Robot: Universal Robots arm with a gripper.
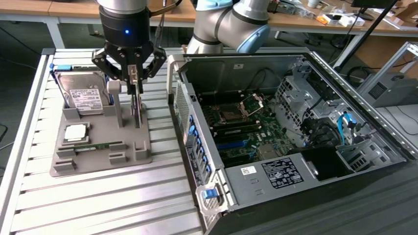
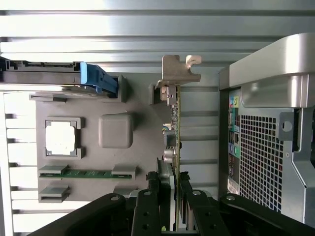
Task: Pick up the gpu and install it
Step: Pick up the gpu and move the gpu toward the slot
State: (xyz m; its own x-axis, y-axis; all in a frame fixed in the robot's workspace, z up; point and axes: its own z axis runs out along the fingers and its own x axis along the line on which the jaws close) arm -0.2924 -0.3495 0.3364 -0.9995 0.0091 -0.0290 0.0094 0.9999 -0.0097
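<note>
The gpu (image 1: 136, 105) stands on edge in the grey holder tray (image 1: 98, 164), its thin green board seen edge-on (image 2: 176, 123) with the silver end bracket (image 2: 178, 71) at its far end. My gripper (image 1: 134, 81) hangs straight above it. In the wrist view my gripper (image 2: 175, 206) has its black fingers (image 2: 161, 196) on either side of the card and pressed to its faces, so it is shut on the gpu. The card's lower edge still meets the holder. The open computer case (image 1: 281, 122) lies on the exterior view's right, motherboard (image 1: 248, 132) exposed.
On the same holder (image 2: 142, 147) sit a silver hard drive (image 1: 85, 95) with a blue rail (image 2: 98, 78), a CPU (image 1: 75, 131) and a narrow green memory stick (image 1: 98, 146). The case's perforated wall (image 2: 266, 147) stands close beside the gpu. The holder rests on a ribbed aluminium table (image 1: 98, 205).
</note>
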